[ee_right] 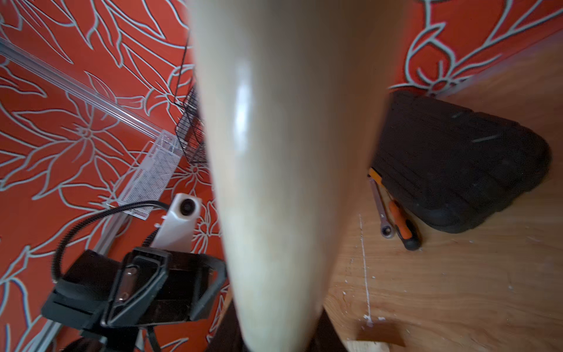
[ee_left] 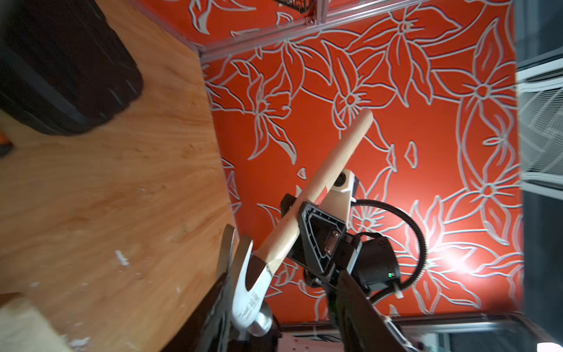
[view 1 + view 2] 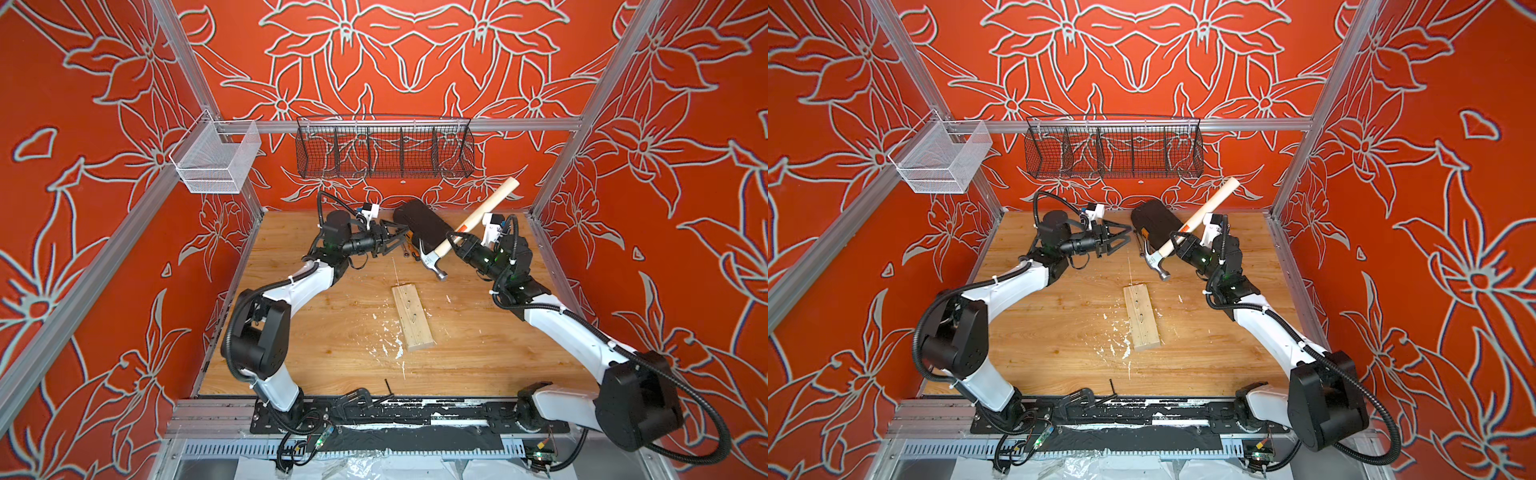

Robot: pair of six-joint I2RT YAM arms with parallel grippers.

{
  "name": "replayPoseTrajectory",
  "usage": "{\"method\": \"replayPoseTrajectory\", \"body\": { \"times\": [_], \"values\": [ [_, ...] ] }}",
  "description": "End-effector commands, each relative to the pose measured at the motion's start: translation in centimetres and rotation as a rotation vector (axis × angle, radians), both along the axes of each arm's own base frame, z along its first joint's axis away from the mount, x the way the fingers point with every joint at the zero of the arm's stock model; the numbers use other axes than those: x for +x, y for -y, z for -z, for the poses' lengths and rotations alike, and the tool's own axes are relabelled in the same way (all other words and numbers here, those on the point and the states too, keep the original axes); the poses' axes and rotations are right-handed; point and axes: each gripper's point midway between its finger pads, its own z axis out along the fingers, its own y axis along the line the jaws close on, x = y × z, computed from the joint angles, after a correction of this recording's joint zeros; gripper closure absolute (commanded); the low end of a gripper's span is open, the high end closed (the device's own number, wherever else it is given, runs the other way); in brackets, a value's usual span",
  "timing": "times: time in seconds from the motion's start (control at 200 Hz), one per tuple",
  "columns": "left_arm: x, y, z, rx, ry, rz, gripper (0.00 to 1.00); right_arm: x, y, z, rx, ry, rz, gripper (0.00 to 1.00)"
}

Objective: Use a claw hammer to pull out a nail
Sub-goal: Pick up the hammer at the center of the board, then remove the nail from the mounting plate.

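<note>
The right gripper is clamped on the claw hammer low on its handle, just behind the head, and holds it clear of the table near the far end of the wooden block. The left gripper stands open and empty nearby. Gripped so short, the hammer may twist in the jaws when the claw levers, and the unheld block may lift or skid.

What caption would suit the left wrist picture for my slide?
The right tool grips the hammer by its wooden handle, near the steel head.
</note>
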Motion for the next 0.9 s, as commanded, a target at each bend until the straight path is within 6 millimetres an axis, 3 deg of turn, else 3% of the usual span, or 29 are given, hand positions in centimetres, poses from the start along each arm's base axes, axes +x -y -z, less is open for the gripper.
{"method": "replayPoseTrajectory", "body": {
  "times": [0.0,0.415,0.896],
  "values": [
    [-1.7,-1.5,2.7,0.255,0.004,-0.02,0.48,-2.2,-0.2,-3.4,-0.055,0.113,-0.037,1.0],
    [-3.6,-1.9,11.9,0.385,-0.187,0.03,0.5,-7.5,-1.2,0.2,-0.393,0.093,-0.112,1.0],
    [-5.4,-2.2,16.2,0.45,-0.261,0.057,0.51,-11.9,-4.0,5.1,-0.714,0.082,-0.253,1.0]
  ]
}}
